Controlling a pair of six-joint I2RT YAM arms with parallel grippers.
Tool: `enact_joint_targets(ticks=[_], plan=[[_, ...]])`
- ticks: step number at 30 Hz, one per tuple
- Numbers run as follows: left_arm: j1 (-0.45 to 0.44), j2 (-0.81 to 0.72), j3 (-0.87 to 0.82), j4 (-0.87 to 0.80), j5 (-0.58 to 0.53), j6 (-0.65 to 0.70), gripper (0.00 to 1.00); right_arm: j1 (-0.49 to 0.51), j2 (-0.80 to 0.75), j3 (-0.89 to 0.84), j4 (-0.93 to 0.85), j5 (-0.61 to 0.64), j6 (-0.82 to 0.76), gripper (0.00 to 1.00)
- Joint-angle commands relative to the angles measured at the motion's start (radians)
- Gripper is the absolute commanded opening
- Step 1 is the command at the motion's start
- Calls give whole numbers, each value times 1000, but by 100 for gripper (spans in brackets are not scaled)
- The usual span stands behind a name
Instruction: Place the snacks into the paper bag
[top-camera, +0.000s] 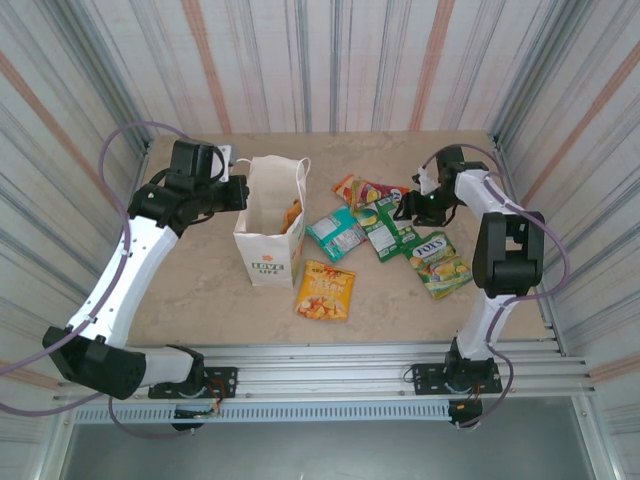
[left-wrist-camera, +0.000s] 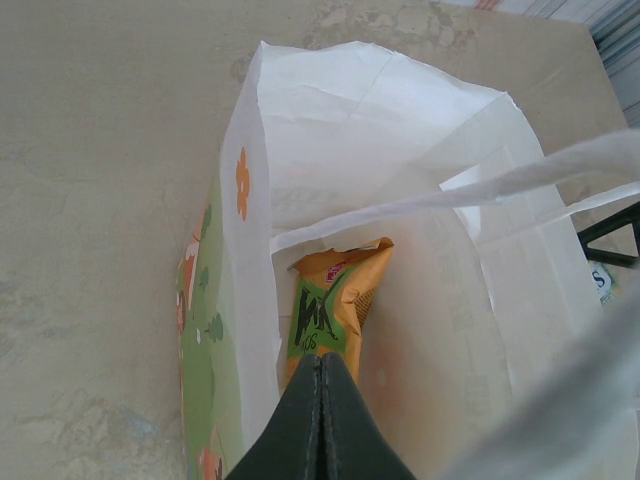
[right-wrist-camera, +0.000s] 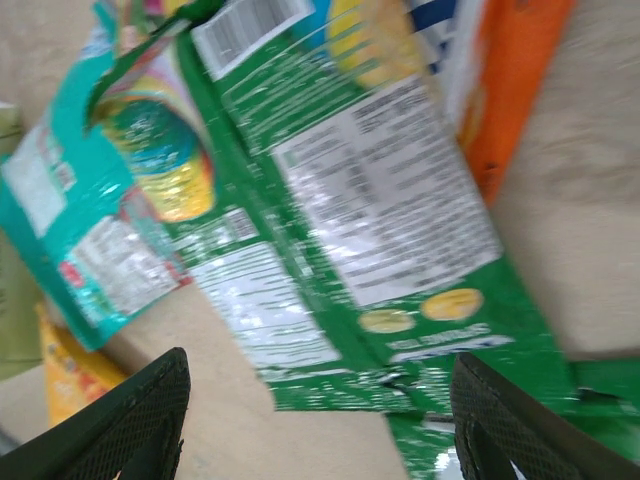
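**Paper bag** (top-camera: 268, 238): upright on the table (top-camera: 190, 290), left of centre and closer to the near edge than to the far-left corner. Mouth open upward, handles (left-wrist-camera: 400, 206) slack across it. One orange packet (left-wrist-camera: 338, 300) inside, standing on end.

**Loose snacks:** five, flat on the table between the bag and the right edge.
- Orange-red packet (top-camera: 362, 189): farthest back.
- Teal packet (top-camera: 335, 234): just beside the bag.
- Green packet (top-camera: 384, 228): one edge over the teal one, far end against the orange-red.
- Fox's packet (top-camera: 440, 263): toward the right edge.
- Yellow-orange packet (top-camera: 325, 290): nearest the near edge, apart from the rest.

**Right gripper** (right-wrist-camera: 330, 430): fingers part open, empty, low over the green packet. Long axis of that packet roughly far edge to near edge, slightly slanted, with the jaws straddling its short width at one end. Judged the next pick, this arm being much the nearer.

**Left gripper** (left-wrist-camera: 320, 420): fingers pressed together at the bag's left rim, tips over the mouth. Paper caught between them or not: cannot tell. Probably steadying the bag.

**Route:** bag to the left of the right gripper, past the teal packet. Bare table ahead of the bag toward the near edge.

**Risks:** handles and left gripper crowding the mouth, and overlapped neighbours likely to drag.
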Motion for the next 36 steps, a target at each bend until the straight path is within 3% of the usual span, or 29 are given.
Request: enact_joint_targets(ticks=[1, 12, 22, 29, 36], plan=[[6, -4, 3, 1, 12, 14, 0, -6, 24, 43, 16, 107, -55, 69], [6, 5, 18, -8, 2, 31, 0, -1, 197, 158, 28, -12, -201, 68], [6, 35, 34, -11, 6, 37, 0, 0, 297, 193, 30, -121, -234, 64], [5, 36, 51, -18, 2, 29, 1, -25, 239, 156, 46, -174, -238, 36], [6, 26, 44, -15, -11, 13, 25, -90, 75, 40, 144, -266, -190, 12]])
